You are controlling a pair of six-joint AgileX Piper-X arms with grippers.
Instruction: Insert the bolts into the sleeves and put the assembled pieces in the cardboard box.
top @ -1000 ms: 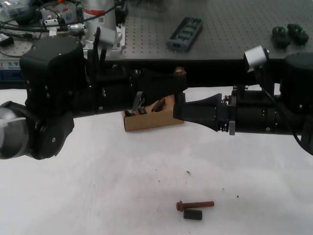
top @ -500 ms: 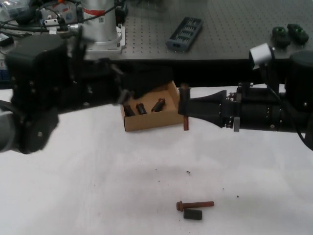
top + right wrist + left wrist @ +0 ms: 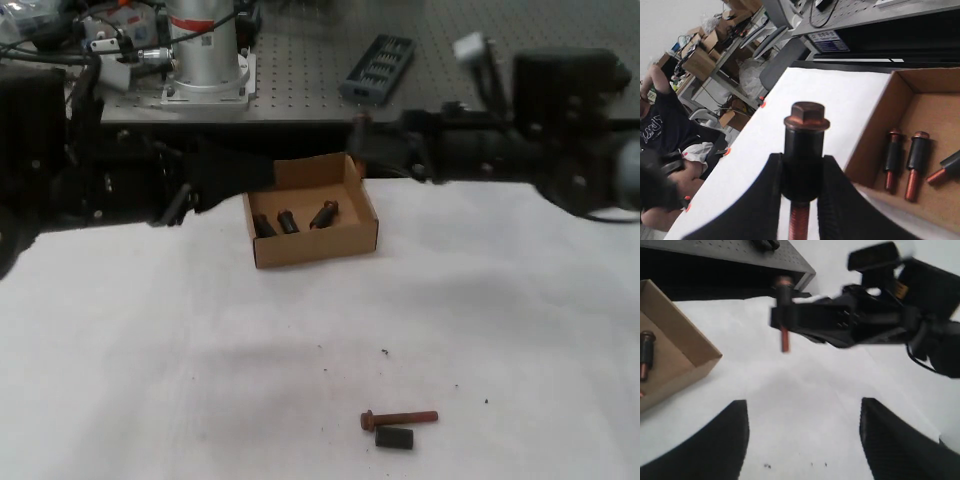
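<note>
Currently three pieces (image 3: pixel 288 221) boxed, one loose bolt (image 3: pixel 400 417)

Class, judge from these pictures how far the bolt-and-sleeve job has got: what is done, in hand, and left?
Done: three assembled pieces lie in the cardboard box. In hand: the right gripper has its jaws shut on a fourth bolt-in-sleeve near the box, not yet in. Left: one loose bolt and one loose sleeve on the white cloth. The left gripper is open, empty.

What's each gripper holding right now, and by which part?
The right gripper holds an assembled bolt, its fingers clamped on the black sleeve just below the head. The left gripper is open and empty.
</note>
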